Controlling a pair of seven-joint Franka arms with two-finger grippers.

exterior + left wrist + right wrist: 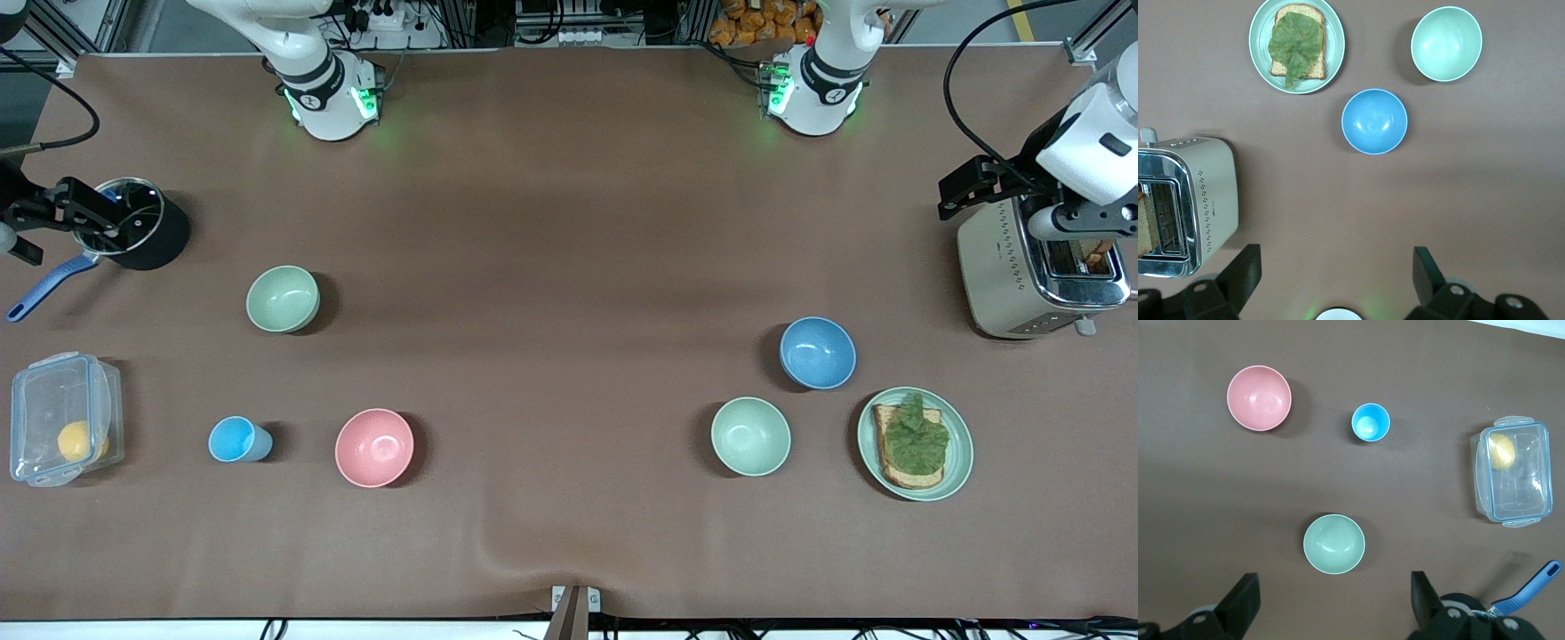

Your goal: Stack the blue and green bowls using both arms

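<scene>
Step in hand: judged as the opening reach; neither bowl is touched and nothing is stacked yet.
Blue bowl (pixel 817 352): upright on the table toward the left arm's end, just beside the mint bowl (pixel 750 436), which lies nearer the front camera, and near the plate (pixel 958 458) of toast.
Green bowl (pixel 283 299): upright toward the right arm's end, well apart from the blue bowl and farther from the front camera than the pink bowl (pixel 374 447) and the cup (pixel 236 439).
Left gripper (pixel 1335 273): up in the air over the toaster (pixel 1005 276); fingers spread wide, holding and touching nothing.
Right gripper (pixel 1331 597): up in the air over the black pot (pixel 147 233); fingers spread wide, likewise holding nothing.
Advice, target: the right arm should take the duller green bowl at its own end, not the paler mint one beside the blue bowl.
Advice, grip: come down with one finger inside and one outside the rim, then close on the wall.
Advice, stacking: lift one bowl clear, centre it over the other, and lower before release.
Risk: a grip on the rim could let the bowl tip.
</scene>
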